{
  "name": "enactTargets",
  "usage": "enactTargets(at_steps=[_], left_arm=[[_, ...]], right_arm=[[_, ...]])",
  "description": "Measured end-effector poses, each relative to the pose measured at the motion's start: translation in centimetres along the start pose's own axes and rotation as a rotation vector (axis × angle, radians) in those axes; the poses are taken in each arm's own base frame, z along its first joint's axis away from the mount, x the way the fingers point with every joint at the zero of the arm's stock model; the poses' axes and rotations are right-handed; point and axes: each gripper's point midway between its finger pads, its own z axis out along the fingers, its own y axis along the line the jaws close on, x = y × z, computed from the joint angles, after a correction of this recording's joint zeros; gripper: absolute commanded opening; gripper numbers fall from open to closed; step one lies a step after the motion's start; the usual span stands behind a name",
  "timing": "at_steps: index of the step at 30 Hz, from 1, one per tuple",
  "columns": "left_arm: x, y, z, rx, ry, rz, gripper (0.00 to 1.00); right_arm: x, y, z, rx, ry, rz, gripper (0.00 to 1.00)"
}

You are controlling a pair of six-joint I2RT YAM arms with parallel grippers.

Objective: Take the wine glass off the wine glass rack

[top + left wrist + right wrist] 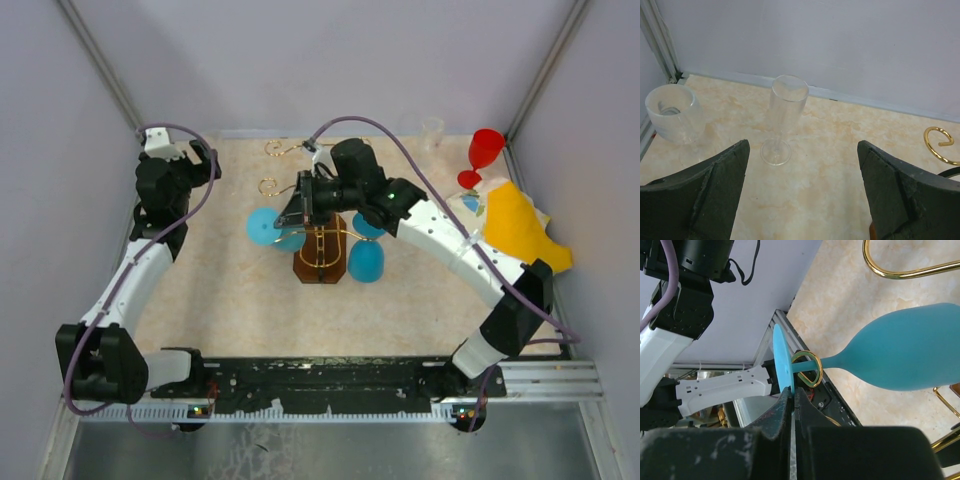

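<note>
The wine glass rack [320, 262], gold wire on a dark wooden base, stands mid-table with two blue wine glasses hanging bowl-down from it. My right gripper [292, 212] reaches in from the right. In the right wrist view it [792, 392] is shut on the rim of the foot [781, 365] of a blue wine glass [910, 357]. That glass's stem still passes through a gold loop [807, 367]. From above, this glass [265, 228] is on the rack's left side. My left gripper [205, 160] is at the back left, open [802, 150] and holding nothing.
A clear flute [785, 115] and a frosted tumbler [672, 112] stand on the table in front of the left gripper. One more blue glass hangs on the rack's right. At the back right are a red wine glass [483, 155] and a yellow cloth [520, 225].
</note>
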Motion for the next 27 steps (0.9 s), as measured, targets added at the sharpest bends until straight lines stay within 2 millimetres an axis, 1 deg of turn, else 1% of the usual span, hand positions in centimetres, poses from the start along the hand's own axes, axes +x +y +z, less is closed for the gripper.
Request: enactTargets(at_steps=[7, 21, 27], left_arm=[[0.4, 0.1, -0.1, -0.002, 0.018, 0.002, 0.94], [0.2, 0.1, -0.5, -0.003, 0.019, 0.003, 0.94], [0.4, 0.1, -0.5, -0.005, 0.027, 0.004, 0.94]], right_arm=[[-0.2, 0.1, 0.0, 0.002, -0.008, 0.019, 0.00], [-0.8, -0.7, -0.4, 0.036, -0.026, 0.040, 0.00], [-1.4, -0.1, -0.3, 0.010, -0.044, 0.034, 0.00]])
